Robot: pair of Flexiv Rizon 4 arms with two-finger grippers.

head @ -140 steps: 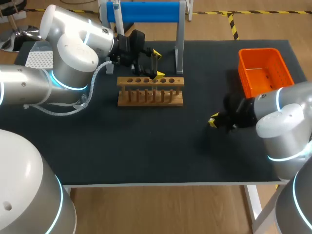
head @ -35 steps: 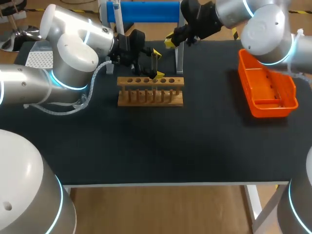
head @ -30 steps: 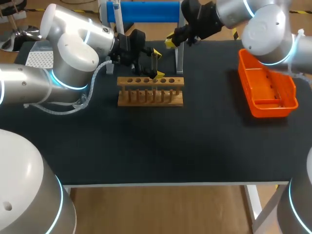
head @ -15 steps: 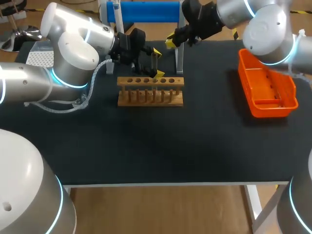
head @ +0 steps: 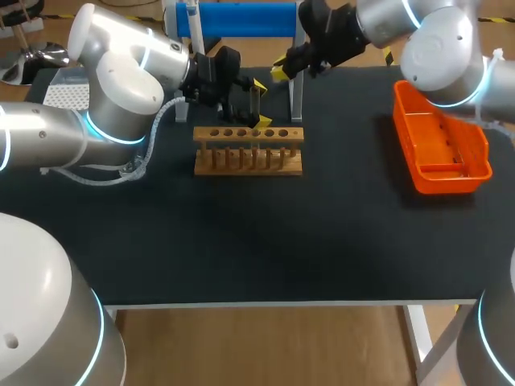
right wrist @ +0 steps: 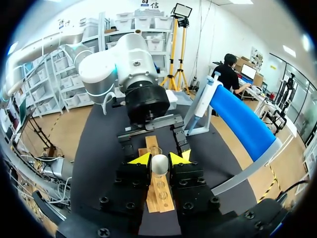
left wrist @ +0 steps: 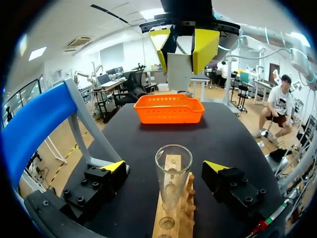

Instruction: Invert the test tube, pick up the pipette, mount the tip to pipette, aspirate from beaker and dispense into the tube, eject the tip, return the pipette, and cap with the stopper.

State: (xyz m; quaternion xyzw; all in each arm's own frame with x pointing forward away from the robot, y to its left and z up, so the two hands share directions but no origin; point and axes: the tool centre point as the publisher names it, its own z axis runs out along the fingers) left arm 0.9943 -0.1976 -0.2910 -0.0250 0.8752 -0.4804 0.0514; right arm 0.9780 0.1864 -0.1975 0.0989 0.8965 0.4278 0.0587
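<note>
A clear test tube stands mouth up in the wooden rack at the back of the table. My left gripper is open, one yellow tip on each side of the tube, neither touching it. My right gripper hangs just above the tube's mouth, shut on a pale round stopper. From the left wrist view the right gripper shows overhead. The pipette hangs at the left end of the blue stand behind the rack.
An orange basket sits at the table's right side, turned at an angle. One metal leg of the blue stand rises just right of my left gripper. Dark matting runs from the rack to the table's front edge.
Since the earliest frame my right arm has swung from the table's front right to above the rack, and the orange basket has stayed in place. Over the last second nothing visibly moves.
</note>
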